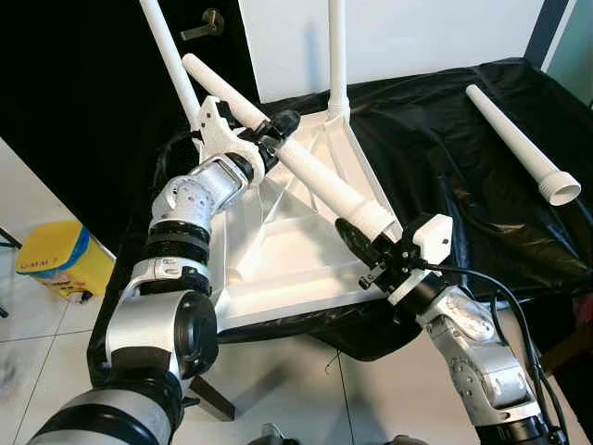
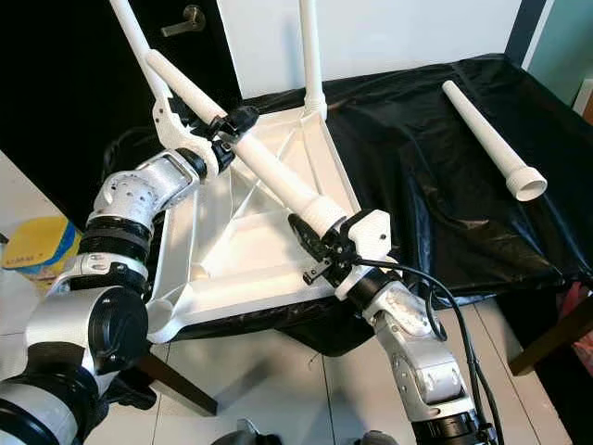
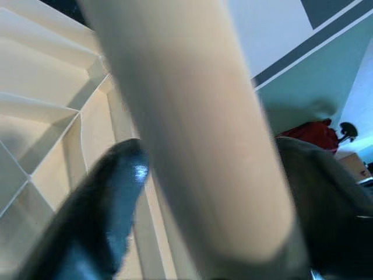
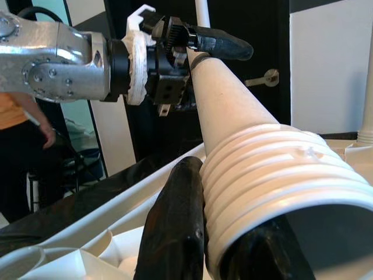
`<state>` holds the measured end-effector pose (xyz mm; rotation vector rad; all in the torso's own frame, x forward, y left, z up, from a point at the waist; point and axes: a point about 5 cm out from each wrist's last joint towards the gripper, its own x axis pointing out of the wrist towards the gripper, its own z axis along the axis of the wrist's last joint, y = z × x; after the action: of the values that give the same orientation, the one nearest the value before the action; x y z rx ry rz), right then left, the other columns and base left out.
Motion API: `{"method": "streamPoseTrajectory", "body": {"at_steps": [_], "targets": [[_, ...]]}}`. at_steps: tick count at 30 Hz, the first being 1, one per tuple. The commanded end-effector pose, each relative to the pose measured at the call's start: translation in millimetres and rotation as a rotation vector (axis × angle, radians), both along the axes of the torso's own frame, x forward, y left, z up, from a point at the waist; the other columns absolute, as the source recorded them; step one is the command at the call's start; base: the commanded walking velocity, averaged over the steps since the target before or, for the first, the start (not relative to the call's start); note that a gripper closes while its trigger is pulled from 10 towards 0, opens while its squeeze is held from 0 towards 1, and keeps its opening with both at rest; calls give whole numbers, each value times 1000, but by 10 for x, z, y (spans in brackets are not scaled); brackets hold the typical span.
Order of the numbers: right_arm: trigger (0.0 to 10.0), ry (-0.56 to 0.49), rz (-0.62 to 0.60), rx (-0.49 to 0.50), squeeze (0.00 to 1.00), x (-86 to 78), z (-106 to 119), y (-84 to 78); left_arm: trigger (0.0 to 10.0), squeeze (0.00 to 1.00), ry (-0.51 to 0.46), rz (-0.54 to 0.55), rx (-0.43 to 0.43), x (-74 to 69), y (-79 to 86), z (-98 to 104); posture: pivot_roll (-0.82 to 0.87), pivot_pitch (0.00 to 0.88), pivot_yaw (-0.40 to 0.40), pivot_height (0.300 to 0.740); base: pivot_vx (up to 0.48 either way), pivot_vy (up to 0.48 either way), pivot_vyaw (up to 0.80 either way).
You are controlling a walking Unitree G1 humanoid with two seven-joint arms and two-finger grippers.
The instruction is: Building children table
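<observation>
1. Black cloth (image 1: 445, 158): it covers the work surface in front of you and hangs over the near edge.

2. Table top (image 1: 296, 260): white, lying upside down on the black cloth, ribbed underside facing up, one edge facing you.

3. Fitted legs: two white legs already stand upright in the far corners of the table top, one (image 1: 167, 46) at your left, one (image 1: 337, 56) near the middle.

4. Held leg (image 1: 296, 162): a white tapered tube, carried at a slant above the table top. Its thin end points up and to your left; its wide threaded end (image 1: 375, 221) hangs low over the near right part of the table top.

5. Spare leg (image 1: 519, 144): it lies flat on the black cloth, well apart to your right, wide end nearest you.

6. Left gripper (image 1: 273, 130): your fingers are clamped around the upper, thinner part of the held leg. In the left wrist view the tube passes between one black finger (image 3: 105, 210) and the other.

7. Right gripper (image 1: 366, 246): your fingers are closed on the threaded end of the held leg; the right wrist view shows a finger (image 4: 175, 221) pressed against the ribbed collar.

8. Yellow bin (image 1: 56, 258): on the tiled floor at your far left.

9. Door handle (image 1: 206, 24): on the dark door behind the table top.
</observation>
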<state>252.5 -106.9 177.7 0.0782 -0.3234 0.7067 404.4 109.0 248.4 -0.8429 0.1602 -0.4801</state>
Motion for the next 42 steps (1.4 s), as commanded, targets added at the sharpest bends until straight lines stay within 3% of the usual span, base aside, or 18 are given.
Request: {"method": "streamPoseTrajectory", "body": {"at_steps": [1,14,15,32,33,35,36,38,39,42], "targets": [[10000,-20,19,6,0,-22,42,27,0,0,-28,-21,-60,12,22,46,-198,18,129,740,0,0,0],[10000,4,15,2,0,-5,14,44,0,0,5,0,-214,70,120,88,-194,20,131,740,0,0,0],[10000,11,16,5,1000,-3,10,46,0,0,13,4,-223,73,131,82,-194,20,132,740,0,0,0],[10000,38,-34,-15,1000,-15,-56,-23,0,0,9,67,-252,119,299,117,-201,23,134,740,0,0,0],[10000,36,-42,-18,1000,-20,-62,-36,7569,0,11,84,-253,124,333,118,-199,25,130,740,0,0,0],[10000,36,-42,-18,1000,-20,-62,-36,7569,0,11,84,-253,124,333,118,-199,25,130,740,0,0,0],[10000,34,-47,-23,286,-25,-68,-52,10000,0,9,100,-249,129,370,119,-199,27,128,740,0,0,0],[10000,34,-47,-23,286,-25,-68,-52,10000,0,9,100,-249,129,370,119,-199,27,128,740,0,0,0],[10000,39,-56,-37,0,-34,-91,-88,10000,0,1,128,-255,134,438,129,-198,30,123,740,0,0,0],[10000,50,-62,-46,0,-35,-111,-112,10000,0,-18,136,-246,134,462,146,-199,32,122,740,0,0,0]]}}
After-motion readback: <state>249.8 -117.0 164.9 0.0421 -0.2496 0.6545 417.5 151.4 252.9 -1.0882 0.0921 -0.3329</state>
